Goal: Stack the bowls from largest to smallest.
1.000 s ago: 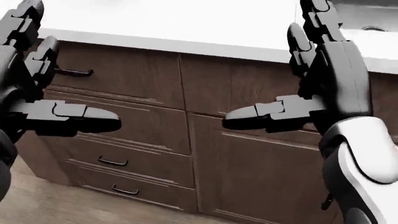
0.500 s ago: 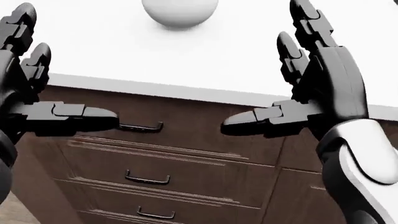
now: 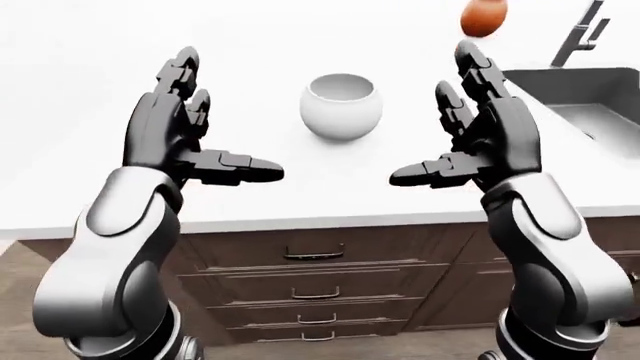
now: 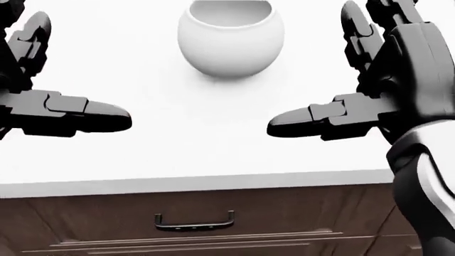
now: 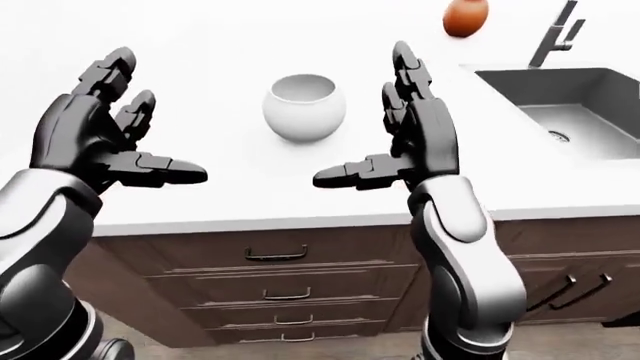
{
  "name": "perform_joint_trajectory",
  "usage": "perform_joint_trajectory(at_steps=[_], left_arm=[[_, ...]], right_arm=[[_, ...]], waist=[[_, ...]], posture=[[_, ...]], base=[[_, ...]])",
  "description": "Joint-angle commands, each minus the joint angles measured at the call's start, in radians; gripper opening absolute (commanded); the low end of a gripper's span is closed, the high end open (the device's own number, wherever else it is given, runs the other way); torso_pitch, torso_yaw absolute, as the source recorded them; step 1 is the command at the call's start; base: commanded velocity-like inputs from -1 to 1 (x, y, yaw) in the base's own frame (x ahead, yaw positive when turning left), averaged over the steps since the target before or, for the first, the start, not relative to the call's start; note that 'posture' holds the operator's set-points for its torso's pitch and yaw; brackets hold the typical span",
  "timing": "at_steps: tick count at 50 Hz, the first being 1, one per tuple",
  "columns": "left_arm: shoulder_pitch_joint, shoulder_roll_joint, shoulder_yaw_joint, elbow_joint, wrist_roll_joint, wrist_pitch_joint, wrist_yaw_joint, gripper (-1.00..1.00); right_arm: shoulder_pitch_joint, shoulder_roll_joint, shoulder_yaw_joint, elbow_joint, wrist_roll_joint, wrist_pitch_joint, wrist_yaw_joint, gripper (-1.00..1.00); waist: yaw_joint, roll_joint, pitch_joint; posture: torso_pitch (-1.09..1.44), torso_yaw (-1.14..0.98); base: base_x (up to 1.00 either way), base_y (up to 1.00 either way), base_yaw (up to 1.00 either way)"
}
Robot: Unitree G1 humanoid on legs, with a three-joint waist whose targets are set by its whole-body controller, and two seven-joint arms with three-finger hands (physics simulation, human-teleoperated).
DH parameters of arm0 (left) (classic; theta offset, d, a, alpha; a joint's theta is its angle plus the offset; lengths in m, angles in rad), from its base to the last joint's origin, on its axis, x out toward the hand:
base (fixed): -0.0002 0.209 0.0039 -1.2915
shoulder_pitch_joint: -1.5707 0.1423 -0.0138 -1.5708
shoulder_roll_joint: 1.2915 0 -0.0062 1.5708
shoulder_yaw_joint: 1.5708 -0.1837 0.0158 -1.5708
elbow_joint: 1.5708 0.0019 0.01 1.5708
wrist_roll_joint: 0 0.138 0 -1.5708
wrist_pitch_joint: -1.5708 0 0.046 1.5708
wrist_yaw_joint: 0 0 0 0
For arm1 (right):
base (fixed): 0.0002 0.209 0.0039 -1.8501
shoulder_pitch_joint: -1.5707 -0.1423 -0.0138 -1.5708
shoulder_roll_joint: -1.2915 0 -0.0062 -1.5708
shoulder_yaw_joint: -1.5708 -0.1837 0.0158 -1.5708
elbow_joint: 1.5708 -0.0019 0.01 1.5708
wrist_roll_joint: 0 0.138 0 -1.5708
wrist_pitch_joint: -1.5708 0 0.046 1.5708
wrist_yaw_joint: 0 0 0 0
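Observation:
A round white bowl [image 3: 341,105] stands upright on the white counter [image 3: 80,90], between my two raised hands and a little beyond them. It shows at the top of the head view as well [image 4: 230,37]. My left hand [image 3: 232,120] hovers over the counter to the bowl's left, open, thumb pointing right, holding nothing. My right hand [image 3: 425,120] mirrors it on the bowl's right, open and empty. A small orange-brown rounded object [image 3: 483,16] sits farther off near the top right; I cannot tell whether it is a bowl.
A steel sink [image 5: 560,105] with a faucet [image 5: 555,34] is sunk into the counter at the right. Dark wooden drawers with handles [image 4: 193,221] run under the counter edge [image 4: 213,181].
The camera has moved: the counter now fills most of the head view and the white bowl has come down into it. Both hands stay open in the same pose.

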Motion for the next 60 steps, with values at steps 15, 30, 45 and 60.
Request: perform_joint_trajectory(at_steps=[15, 30, 45, 60], left_arm=[[-0.019, 0.008, 0.0, -0.037, -0.007, -0.009, -0.013, 1.0], [-0.022, 0.005, -0.01, -0.038, 0.002, -0.003, -0.013, 1.0], [-0.024, 0.0, -0.007, -0.039, 0.012, -0.002, -0.022, 1.0], [-0.027, 0.006, 0.0, -0.038, 0.004, -0.003, -0.02, 1.0]], right_arm=[[-0.169, -0.137, -0.097, -0.097, 0.11, 0.168, -0.031, 1.0], [-0.267, -0.358, 0.105, -0.009, -0.263, 0.162, 0.28, 1.0], [-0.339, -0.092, 0.179, 0.288, -1.205, -0.281, 0.967, 1.0], [-0.284, -0.018, 0.137, 0.449, -1.367, -0.485, 0.99, 0.5]], waist=[[0.023, -0.098, -0.031], [0.007, -0.123, -0.013], [0.0, -0.064, -0.042], [-0.007, -0.055, -0.046]], posture=[[0.0, 0.0], [0.0, 0.0], [0.0, 0.0], [0.0, 0.0]], base=[[0.0, 0.0, 0.19], [0.0, 0.09, 0.07], [0.0, 0.0, 0.0], [0.0, 0.0, 0.0]])
